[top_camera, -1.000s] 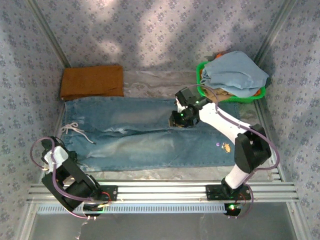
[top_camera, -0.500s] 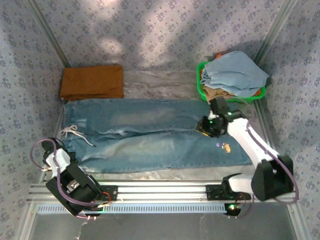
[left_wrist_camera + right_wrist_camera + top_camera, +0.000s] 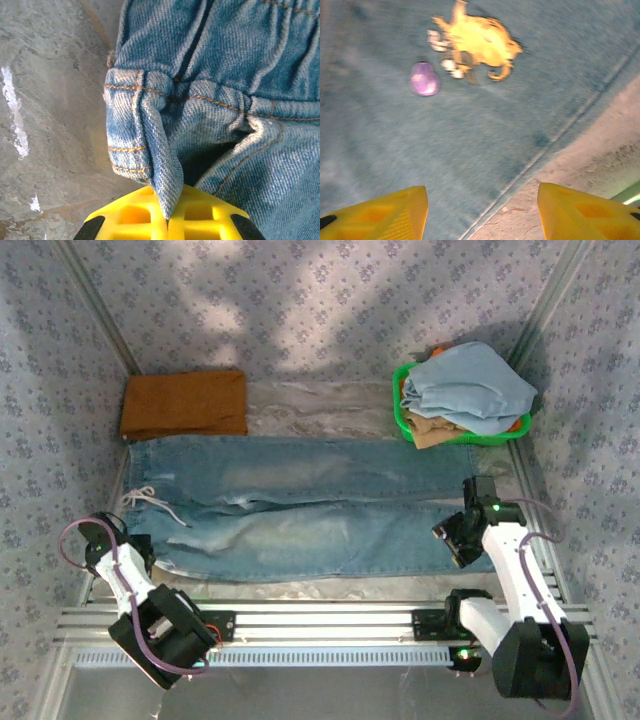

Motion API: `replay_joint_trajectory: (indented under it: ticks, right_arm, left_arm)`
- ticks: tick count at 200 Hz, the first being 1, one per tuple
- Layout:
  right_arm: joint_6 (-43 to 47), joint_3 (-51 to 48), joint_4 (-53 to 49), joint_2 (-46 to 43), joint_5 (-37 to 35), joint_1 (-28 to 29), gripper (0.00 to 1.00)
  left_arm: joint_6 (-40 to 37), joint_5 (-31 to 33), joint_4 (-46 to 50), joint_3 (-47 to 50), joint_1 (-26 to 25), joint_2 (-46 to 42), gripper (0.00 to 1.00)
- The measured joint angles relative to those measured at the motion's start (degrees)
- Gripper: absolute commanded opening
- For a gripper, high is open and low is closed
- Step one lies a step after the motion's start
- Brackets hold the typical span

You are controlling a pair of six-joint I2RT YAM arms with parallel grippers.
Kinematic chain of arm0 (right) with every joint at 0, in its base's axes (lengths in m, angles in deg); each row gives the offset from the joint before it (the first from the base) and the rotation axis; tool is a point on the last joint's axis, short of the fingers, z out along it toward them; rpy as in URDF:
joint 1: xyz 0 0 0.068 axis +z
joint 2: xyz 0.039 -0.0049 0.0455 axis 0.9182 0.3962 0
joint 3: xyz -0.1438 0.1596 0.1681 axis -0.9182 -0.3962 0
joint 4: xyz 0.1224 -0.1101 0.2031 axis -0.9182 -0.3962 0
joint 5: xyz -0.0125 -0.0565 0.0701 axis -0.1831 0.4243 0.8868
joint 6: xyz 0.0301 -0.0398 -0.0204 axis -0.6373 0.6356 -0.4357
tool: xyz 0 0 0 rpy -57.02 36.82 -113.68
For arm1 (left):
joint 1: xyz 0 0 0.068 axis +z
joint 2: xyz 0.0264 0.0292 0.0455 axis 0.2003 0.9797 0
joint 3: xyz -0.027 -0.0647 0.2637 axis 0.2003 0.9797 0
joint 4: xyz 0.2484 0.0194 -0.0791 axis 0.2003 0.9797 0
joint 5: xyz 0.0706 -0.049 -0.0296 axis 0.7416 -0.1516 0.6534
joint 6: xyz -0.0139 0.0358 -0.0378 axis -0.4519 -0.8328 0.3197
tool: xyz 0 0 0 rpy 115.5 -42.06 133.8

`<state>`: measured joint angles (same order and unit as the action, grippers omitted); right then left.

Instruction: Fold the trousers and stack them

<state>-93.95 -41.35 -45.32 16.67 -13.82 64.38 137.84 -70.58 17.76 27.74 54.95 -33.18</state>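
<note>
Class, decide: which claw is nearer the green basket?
Right. The right claw hangs open over the hem end of the jeans, near the basket; the left claw pinches the waistband at the opposite end.

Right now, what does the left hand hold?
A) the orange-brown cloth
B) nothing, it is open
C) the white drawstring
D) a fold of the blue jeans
D: in the left wrist view the left hand is shut on a pinched fold at the edge of the jeans.
</note>
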Motion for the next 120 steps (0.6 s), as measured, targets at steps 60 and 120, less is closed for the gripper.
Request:
replay_joint_trajectory:
  ticks: [60, 120]
  right_arm:
    - [-11.85, -7.39, 0.07, 1.29, -4.24, 0.44, 0.61]
    - [-16.15, -8.07, 6.58, 11.37, -4.13, 0.39, 0.32]
  left_arm:
    - [-0.13, -1.36, -0.57, -0.33, 0.00, 0.35, 0.00]
    - [0.07, -2.21, -0.48, -2.16, 0.00, 2.47, 0.00]
